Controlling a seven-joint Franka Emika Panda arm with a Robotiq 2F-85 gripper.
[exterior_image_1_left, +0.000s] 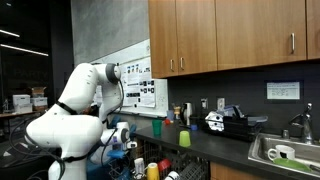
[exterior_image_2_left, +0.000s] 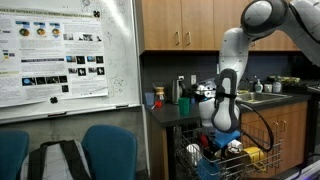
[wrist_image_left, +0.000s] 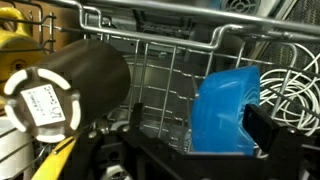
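Tool (wrist_image_left: 185, 150), jaws apart, over dish rack (wrist_image_left: 160, 70); blue cup (wrist_image_left: 225, 110), perhaps, clear only in wrist view.

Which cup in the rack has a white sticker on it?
The dark brown cup, lying on its side, with the sticker on its bottom. The blue cup shows none.

In rack (wrist_image_left: 170, 55), cup (wrist_image_left: 80, 85) lay left, tub (wrist_image_left: 225, 110) right of it, apart. Below bench (exterior_image_2_left: 165, 110) sat rack. In sink (exterior_image_1_left: 262, 150) sat mug (exterior_image_1_left: 281, 152).
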